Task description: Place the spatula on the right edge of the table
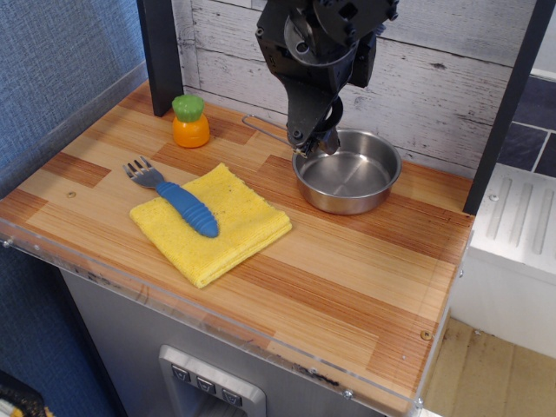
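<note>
Lying across the left part of the bench, the spatula rests with its ribbed blue handle on a folded yellow cloth and its grey pronged head reaching off the cloth's upper-left corner onto bare wood. The cloth sits slightly left of the bench's middle, its lower corner near the front edge, where a clear acrylic rim runs along the planks. Behind the spatula, near the back left, a toy carrot stands upright, well apart from the cloth and just beside a dark vertical post. A steel pan sits toward the back, right of centre, its thin wire handle pointing left along the wood. The black arm comes down from above, and the gripper hangs near the pan's left rim; how high above it, and whether it touches, I cannot tell. Its fingertips are dark against the metal, so I cannot tell whether they stand apart or closed, and nothing is seen held in them. From the cloth's right corner to the right edge the striped planks are bare, with open wood in front of the pan as well. Beyond the right edge lies a white ribbed surface, set lower, behind another dark post.
</note>
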`<move>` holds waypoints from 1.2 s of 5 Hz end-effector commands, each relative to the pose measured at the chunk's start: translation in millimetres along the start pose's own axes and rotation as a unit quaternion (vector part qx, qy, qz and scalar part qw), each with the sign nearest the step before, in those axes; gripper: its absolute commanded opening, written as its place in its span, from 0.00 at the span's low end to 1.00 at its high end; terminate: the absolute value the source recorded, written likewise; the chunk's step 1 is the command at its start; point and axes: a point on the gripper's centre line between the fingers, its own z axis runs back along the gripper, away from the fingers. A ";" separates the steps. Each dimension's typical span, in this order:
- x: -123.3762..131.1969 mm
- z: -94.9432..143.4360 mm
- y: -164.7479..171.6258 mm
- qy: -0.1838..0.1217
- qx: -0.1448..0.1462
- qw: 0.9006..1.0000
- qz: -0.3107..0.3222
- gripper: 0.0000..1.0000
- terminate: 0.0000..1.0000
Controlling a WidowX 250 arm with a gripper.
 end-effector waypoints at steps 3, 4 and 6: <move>32.6 21.0 21.2 -0.126 0.169 0.971 -0.114 1.00 0.00; 50.6 30.6 32.4 -0.166 0.239 0.947 -0.140 1.00 0.00; 86.3 16.0 62.2 -0.125 0.309 0.933 -0.136 1.00 0.00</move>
